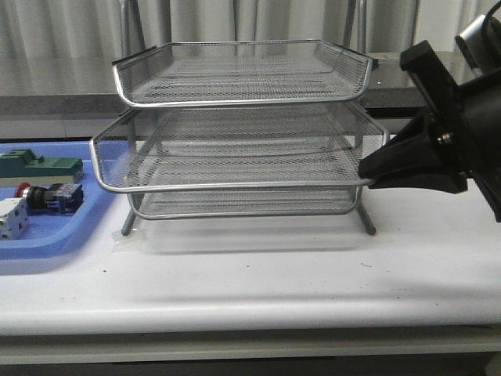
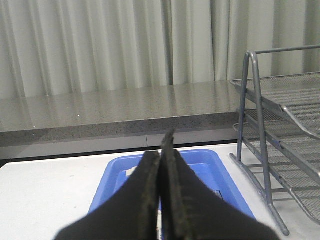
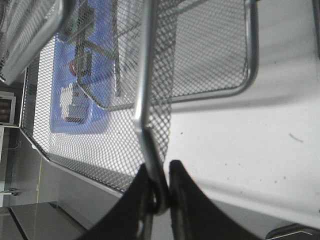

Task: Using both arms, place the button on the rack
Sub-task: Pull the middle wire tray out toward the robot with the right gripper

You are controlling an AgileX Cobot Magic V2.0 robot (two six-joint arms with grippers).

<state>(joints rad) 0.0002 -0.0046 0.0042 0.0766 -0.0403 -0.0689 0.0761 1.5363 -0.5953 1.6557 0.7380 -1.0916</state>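
Observation:
The button (image 1: 48,196), red-headed with a black-and-blue body, lies on its side in the blue tray (image 1: 88,221) at the table's left. The silver three-tier wire rack (image 1: 235,186) stands mid-table. My right gripper (image 1: 366,174) reaches in from the right and is shut on the right end of the rack's middle-tier rim; the right wrist view shows the rim (image 3: 145,75) pinched between the fingers of that gripper (image 3: 159,175). My left gripper (image 2: 161,149) is shut with nothing in it, held level short of the blue tray (image 2: 212,167); it is out of the front view.
A flat green block (image 1: 39,166) and a white-grey cube-like block (image 1: 11,218) share the tray with the button. A grey ledge (image 2: 115,112) and curtains run behind the table. The rack's posts (image 2: 257,130) stand just right of the tray.

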